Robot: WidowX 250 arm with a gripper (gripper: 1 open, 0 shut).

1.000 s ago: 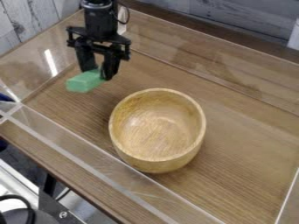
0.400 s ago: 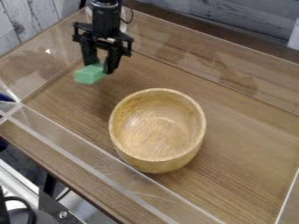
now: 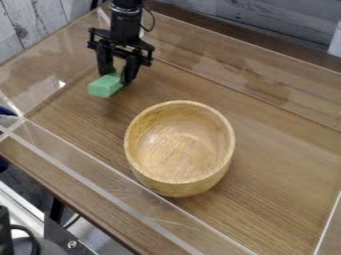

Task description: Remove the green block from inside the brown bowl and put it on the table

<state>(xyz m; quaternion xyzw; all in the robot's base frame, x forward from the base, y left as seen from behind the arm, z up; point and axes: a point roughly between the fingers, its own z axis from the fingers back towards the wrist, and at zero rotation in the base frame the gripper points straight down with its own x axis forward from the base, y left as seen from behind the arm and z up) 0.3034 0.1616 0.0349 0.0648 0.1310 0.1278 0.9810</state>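
Nearest my view runs the low clear acrylic wall (image 3: 80, 174) along the front edge, and just behind it sits the round light-brown wooden bowl (image 3: 180, 146) with its thick rim; I can see right down to the grain of its floor and there is nothing in it. Beyond the bowl and off to the left, held above the brown wood-grain worktop (image 3: 266, 110), is the small bright green rectangular block (image 3: 106, 87), well apart from the bowl. The black gripper (image 3: 119, 73) hangs over it, pointing steeply down, jaws straddling the block's far end. I read the block as gripped between them, with its underside above the wood. I judge the block light, stiff and matte, not slippery and not fragile, so a grip across its narrow width suits it and a short drop would do it no harm. To my eye the job is nearly done; what is left is letting go cleanly without the block tipping or sticking to a pad.
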